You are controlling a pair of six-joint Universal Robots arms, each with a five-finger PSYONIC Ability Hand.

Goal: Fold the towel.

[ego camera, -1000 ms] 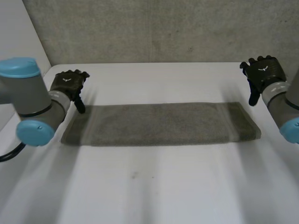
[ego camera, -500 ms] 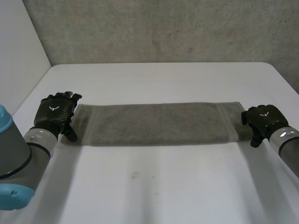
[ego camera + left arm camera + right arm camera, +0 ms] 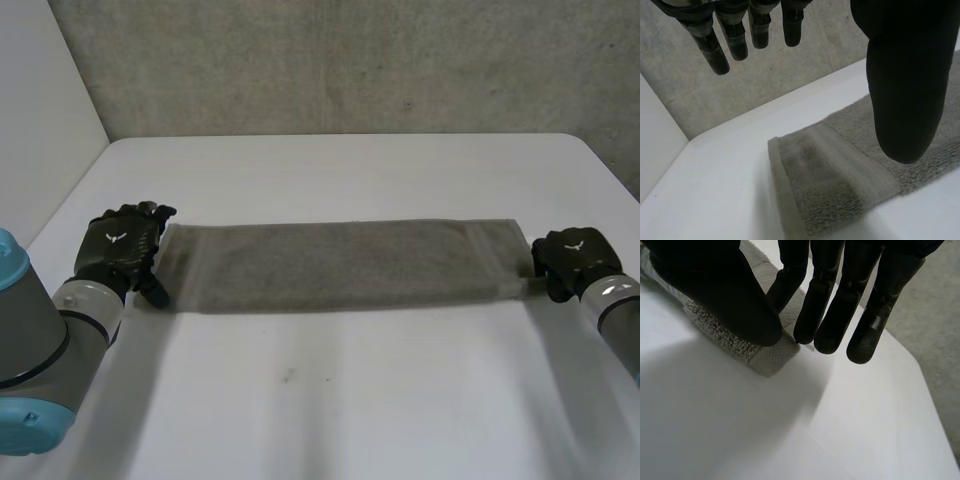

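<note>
White tabletop (image 3: 330,400), grey towel (image 3: 340,262) flat. Left hand (image 3: 120,248) over one end, fingers (image 3: 735,40) apart; right hand (image 3: 570,255) pinching opposite corner, fingers curled.

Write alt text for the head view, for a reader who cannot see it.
A long grey towel lies flat across a white table, with the robot's left hand at its left short end and the right hand at its right short end. A grey wall stands behind the table.
</note>
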